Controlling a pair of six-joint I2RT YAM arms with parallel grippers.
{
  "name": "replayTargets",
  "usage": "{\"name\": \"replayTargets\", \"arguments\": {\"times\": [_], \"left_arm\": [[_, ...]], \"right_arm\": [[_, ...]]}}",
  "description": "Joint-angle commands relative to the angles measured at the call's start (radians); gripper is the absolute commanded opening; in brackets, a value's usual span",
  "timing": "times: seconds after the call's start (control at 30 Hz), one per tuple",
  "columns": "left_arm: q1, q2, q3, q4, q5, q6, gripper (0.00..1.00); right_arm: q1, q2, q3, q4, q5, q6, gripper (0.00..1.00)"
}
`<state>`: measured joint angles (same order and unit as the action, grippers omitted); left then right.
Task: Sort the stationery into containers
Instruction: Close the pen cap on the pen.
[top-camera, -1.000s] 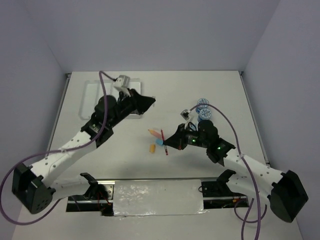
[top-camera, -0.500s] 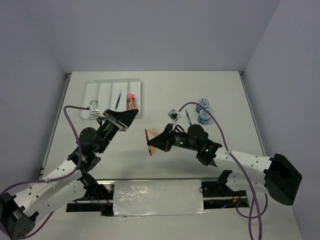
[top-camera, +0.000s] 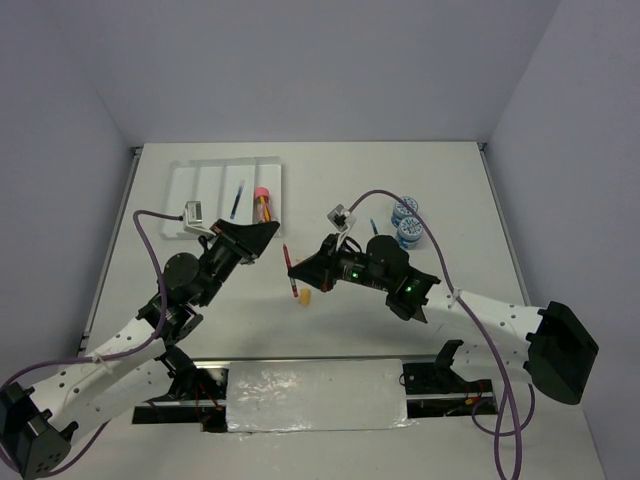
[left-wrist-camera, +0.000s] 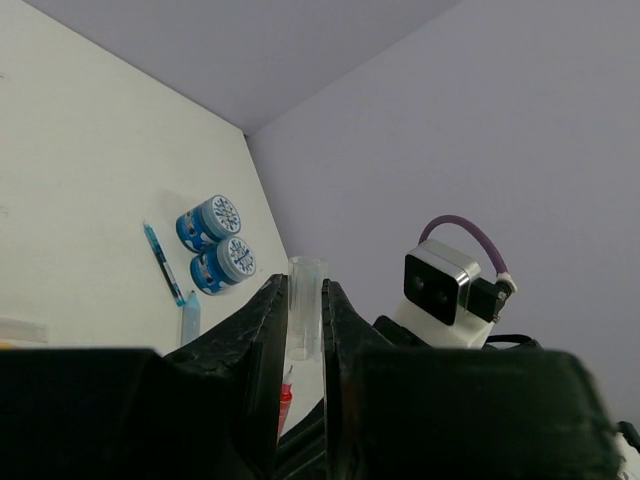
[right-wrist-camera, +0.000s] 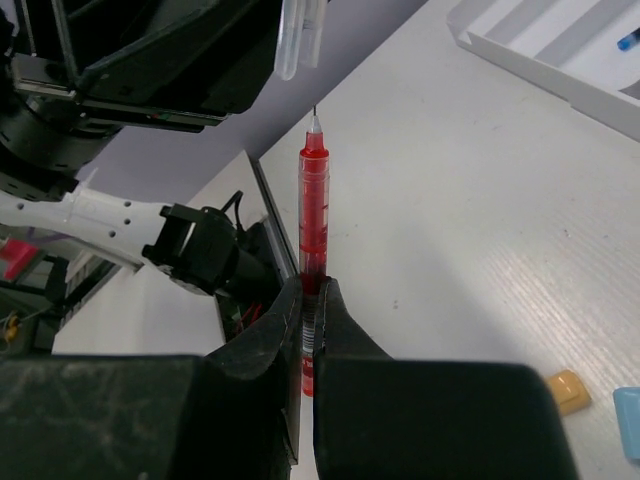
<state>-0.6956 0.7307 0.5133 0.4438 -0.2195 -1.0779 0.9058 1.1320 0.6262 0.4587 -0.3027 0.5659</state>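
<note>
Two grippers, each clamped on an item.
1. Left gripper (top-camera: 262, 233): fingers pressed together on a clear tube (left-wrist-camera: 305, 300), which stands upright between them with its open end toward the red pen.
2. Right gripper (right-wrist-camera: 312, 292): fingers pinched on the lower part of a red pen (right-wrist-camera: 313, 205), tip pointing up toward the clear tube just beyond it.
3. White tray (top-camera: 190, 190), far left of the table: four long compartments. A blue pen (top-camera: 237, 198) lies in the third from the left and a pink-capped orange piece (top-camera: 263, 204) in the fourth.
4. Loose on the table (top-camera: 450, 170): two blue-lidded tubs (top-camera: 405, 210), touching, far right; a second blue pen (top-camera: 374, 226) just beside them; an orange eraser (top-camera: 305, 296) below the red pen; a light-blue eraser (right-wrist-camera: 628, 435) near the orange one.
</note>
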Motion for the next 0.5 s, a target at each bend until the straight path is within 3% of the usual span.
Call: {"name": "replayTargets", "arguments": {"times": [0.0, 0.47], "left_arm": [[-0.004, -0.010, 0.024, 0.023, 0.025, -0.007, 0.00], [-0.004, 0.025, 0.076, -0.071, 0.052, 0.053, 0.00]], "right_arm": [[0.008, 0.031, 0.056, -0.028, 0.013, -0.046, 0.00], [0.008, -0.005, 0.055, -0.063, 0.036, -0.058, 0.00]]}}
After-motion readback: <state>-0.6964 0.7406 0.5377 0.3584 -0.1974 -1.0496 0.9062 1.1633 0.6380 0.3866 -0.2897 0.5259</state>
